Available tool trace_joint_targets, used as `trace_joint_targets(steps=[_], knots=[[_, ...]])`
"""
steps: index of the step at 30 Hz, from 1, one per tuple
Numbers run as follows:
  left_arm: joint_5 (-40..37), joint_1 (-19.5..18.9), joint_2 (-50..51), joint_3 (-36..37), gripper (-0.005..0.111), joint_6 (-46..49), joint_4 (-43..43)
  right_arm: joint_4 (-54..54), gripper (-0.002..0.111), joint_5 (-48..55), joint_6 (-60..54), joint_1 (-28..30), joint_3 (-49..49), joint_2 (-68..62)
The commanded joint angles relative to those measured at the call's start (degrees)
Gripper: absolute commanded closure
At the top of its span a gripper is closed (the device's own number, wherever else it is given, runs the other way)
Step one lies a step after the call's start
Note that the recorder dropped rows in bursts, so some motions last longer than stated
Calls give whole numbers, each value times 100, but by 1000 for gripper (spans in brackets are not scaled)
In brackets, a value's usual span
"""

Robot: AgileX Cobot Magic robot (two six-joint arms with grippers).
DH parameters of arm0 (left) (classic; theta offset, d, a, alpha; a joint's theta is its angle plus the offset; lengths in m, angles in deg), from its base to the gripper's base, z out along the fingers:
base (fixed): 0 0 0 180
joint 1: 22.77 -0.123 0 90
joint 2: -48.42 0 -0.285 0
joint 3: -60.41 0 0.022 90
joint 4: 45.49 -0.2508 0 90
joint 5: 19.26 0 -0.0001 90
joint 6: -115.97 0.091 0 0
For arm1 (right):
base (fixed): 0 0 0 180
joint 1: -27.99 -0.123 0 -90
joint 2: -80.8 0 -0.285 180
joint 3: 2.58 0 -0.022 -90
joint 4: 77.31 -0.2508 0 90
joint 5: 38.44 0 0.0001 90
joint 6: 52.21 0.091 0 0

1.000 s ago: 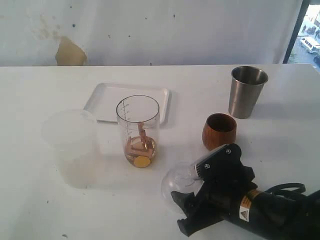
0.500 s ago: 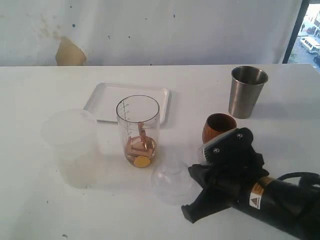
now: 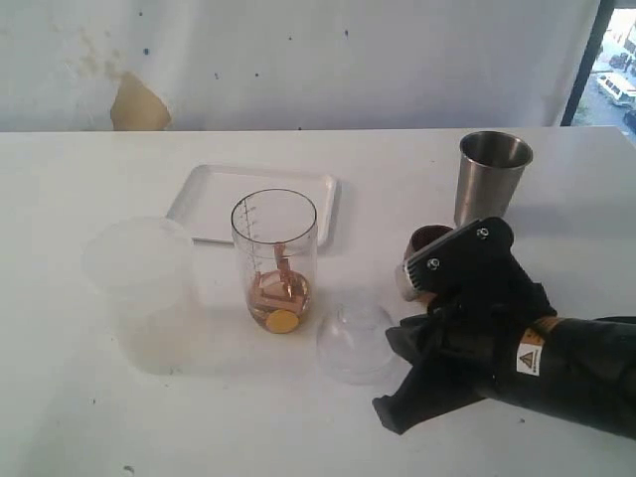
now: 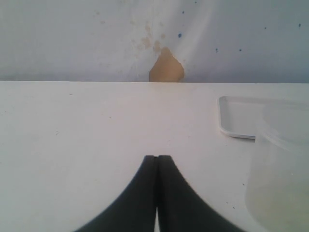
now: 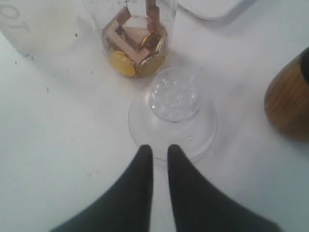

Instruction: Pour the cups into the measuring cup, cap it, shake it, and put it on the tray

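Right gripper (image 5: 158, 151) and lid (image 3: 356, 343) shifting toward measuring cup (image 3: 275, 248), likely for capping | right jaws sitting nearly together at lid rim, grip unclear | left gripper (image 4: 157, 159) idling, jaws wide open

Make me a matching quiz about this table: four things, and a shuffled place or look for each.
Things:
1. measuring cup
2. tumbler
3. tray
4. lid

Descriptions:
A. steel, upright, farthest right
B. clear dome, lying beside the measuring cup
C. holds gold coins
D. white, flat, behind the measuring cup

Pairs: 1-C, 2-A, 3-D, 4-B
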Motion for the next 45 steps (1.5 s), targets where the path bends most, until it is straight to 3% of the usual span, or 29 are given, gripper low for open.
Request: trace_joint_targets(steps=[1, 2, 3, 5, 6, 16, 25, 41, 45], knots=[[14, -11, 26, -12, 3, 4, 69, -17, 48, -272, -67, 42, -26, -71], [14, -11, 26, -12, 3, 4, 69, -17, 30, -450, -67, 42, -26, -189], [14, -11, 26, -12, 3, 4, 69, -17, 20, -622, -67, 42, -26, -294], [14, -11, 26, -12, 3, 4, 69, 3, 7, -918, -76, 42, -26, -623], [14, -11, 26, -12, 3, 4, 69, 3, 7, -1043, -76, 42, -26, -769], [14, -11, 26, -12, 3, 4, 69, 341, 26, -3710, -37, 42, -26, -2417], [14, -11, 26, -12, 3, 4, 69, 341, 57, -4033, -63, 42, -26, -2538], [14, -11, 26, -12, 3, 4, 69, 341, 60, -4378, -221, 42, -51, -2876], [14, -11, 26, -12, 3, 4, 69, 330, 70, -4326, -221, 42, -51, -2889]])
